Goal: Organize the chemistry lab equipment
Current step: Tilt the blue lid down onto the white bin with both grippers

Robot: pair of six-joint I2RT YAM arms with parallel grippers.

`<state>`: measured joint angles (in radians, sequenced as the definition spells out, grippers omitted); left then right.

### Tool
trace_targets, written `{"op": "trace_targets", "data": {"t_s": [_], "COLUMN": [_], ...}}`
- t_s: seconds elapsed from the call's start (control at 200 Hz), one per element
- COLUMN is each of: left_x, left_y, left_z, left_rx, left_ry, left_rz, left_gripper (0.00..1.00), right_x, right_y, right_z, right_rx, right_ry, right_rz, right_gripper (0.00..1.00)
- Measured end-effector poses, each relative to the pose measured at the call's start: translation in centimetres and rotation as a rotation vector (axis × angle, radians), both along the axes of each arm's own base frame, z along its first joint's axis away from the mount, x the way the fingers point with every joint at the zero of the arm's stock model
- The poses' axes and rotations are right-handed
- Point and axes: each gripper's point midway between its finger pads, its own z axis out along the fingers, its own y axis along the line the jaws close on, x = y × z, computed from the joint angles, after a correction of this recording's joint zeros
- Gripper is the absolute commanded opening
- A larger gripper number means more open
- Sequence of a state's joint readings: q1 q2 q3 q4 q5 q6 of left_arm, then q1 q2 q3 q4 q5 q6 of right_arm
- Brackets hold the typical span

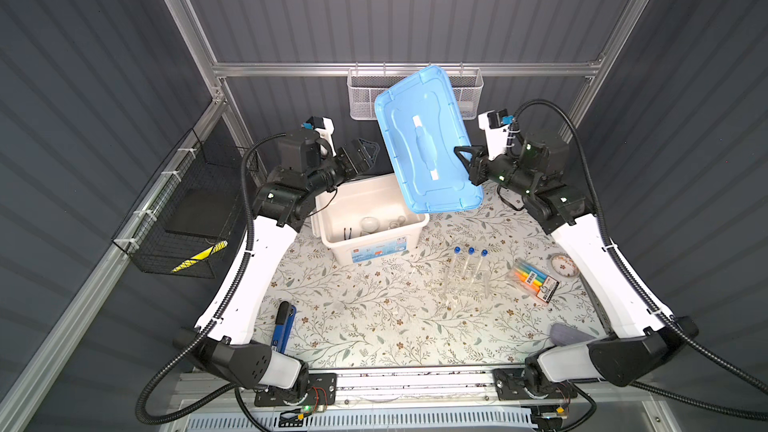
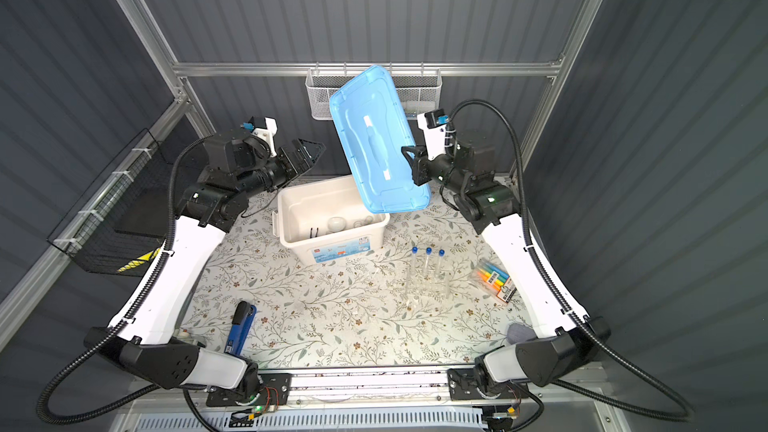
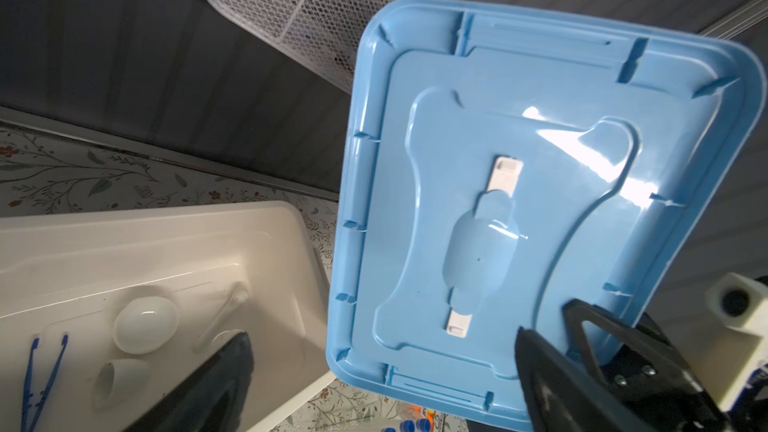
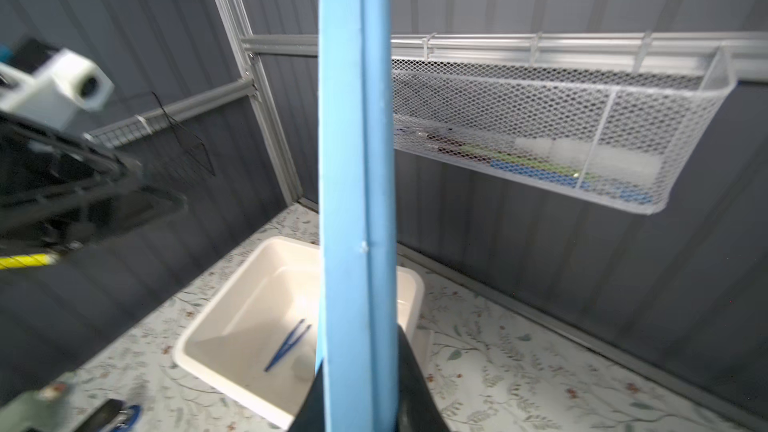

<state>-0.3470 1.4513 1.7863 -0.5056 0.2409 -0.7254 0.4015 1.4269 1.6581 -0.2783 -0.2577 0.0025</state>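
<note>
Top views both show right jaws pinching the blue lid [image 1: 415, 126] by its edge, tilted above the white bin [image 1: 353, 191], presumably for access; left jaws spread, empty, near the bin.

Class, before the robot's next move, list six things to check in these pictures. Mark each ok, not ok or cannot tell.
1. right claw shut on lid edge: ok
2. left claw open and empty: ok
3. lid lifted off bin: ok
4. tweezers inside bin: ok
5. tubes inside bin: not ok; they stand in the rack on the table
6. lid grip firm enough to carry: cannot tell
</note>
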Motion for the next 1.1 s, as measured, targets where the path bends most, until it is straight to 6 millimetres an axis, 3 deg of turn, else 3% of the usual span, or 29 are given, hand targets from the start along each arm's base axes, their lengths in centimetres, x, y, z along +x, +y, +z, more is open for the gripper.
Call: {"op": "trace_targets", "data": {"t_s": [0.26, 0.345, 0.625, 1.101], "left_x": [1.7, 1.9, 1.9, 1.7], "left_y": [5.4, 6.2, 6.2, 6.4], "left_z": [2.0, 2.6, 2.2, -1.9], "left_rx": [-0.167, -0.216, -0.312, -0.371], "left_ry": [0.027, 0.027, 0.071, 0.174], "left_rz": [0.052, 0.048, 0.013, 0.021], "left_gripper": [1.0, 1.0, 0.99, 0.93], "right_x": [-0.2, -0.5, -0.4, -1.5], "right_y": [4.7, 6.4, 10.2, 13.4], "right_z": [-2.0, -3.0, -6.9, -8.9], "right_rx": [-0.374, -0.475, -0.708, -0.816], "right_ry": [-0.257, -0.335, -0.486, -0.632], "right_rz": [-0.053, -0.049, -0.025, 0.003], "right_gripper": [0.05, 0.05, 0.05, 0.06]}}
